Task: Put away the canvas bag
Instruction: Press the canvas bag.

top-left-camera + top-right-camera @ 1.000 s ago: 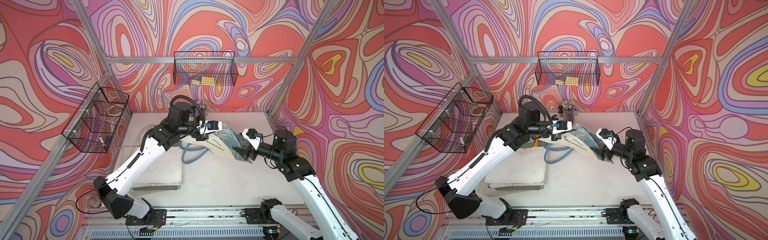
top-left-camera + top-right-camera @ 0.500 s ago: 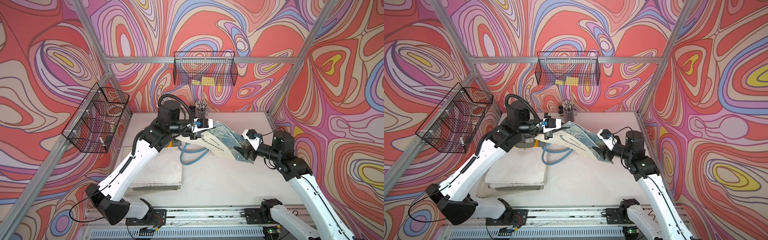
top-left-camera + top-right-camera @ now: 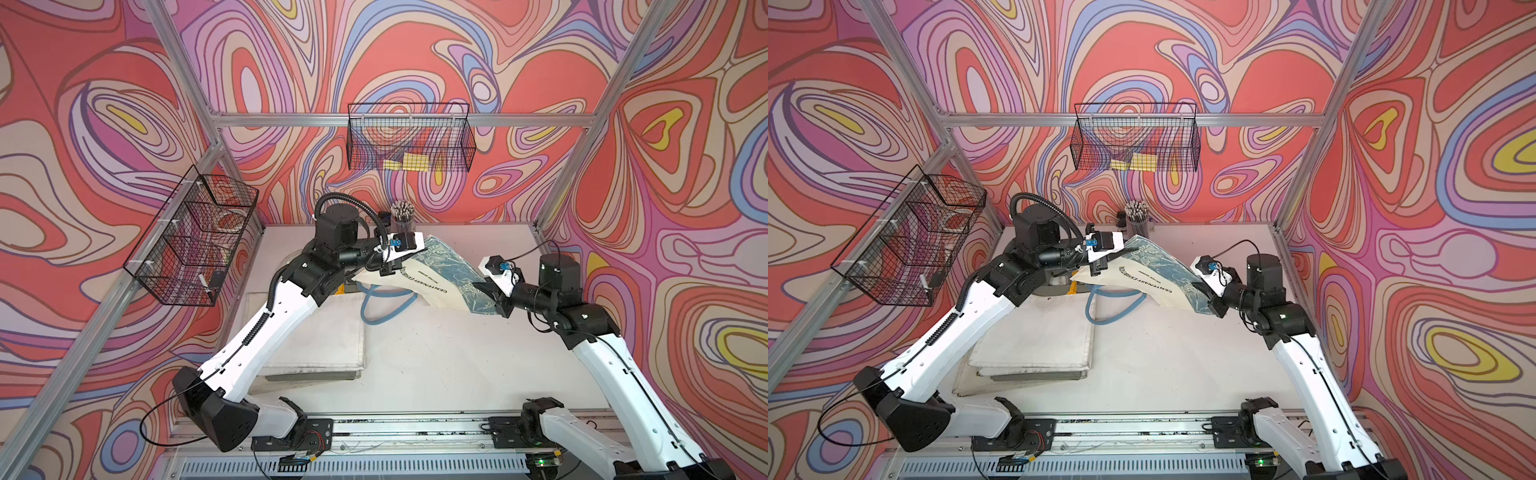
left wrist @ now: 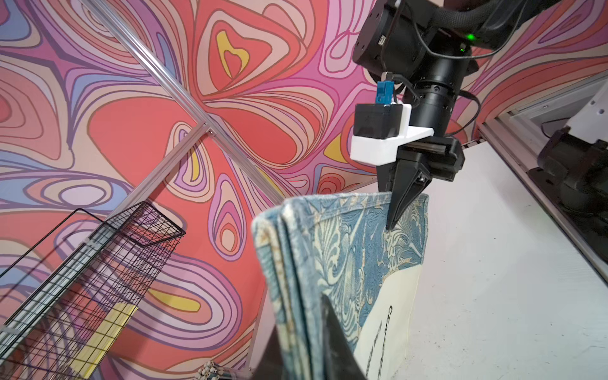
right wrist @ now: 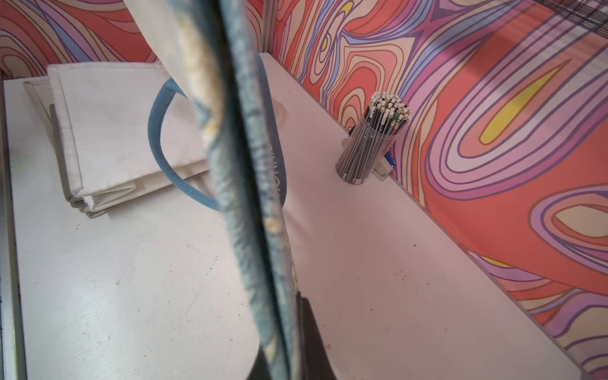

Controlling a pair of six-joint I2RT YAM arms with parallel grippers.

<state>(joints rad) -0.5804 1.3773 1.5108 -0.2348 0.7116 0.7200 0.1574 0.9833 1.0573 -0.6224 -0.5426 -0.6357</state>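
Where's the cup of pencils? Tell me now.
In both top views the cup of pencils stands at the table's back edge, near its middle, by the wall, just behind the lifted bag.

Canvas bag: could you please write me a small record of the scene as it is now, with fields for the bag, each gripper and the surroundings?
bag: canvas bag, folded, held above the table between both arms
handles: blue handles hang beneath it
right gripper: shut on one end of the bag
left gripper: jaws on either side of the other end; grip unclear
nearby: folded white cloth, pencil cup
walls: back wire basket, side wire basket
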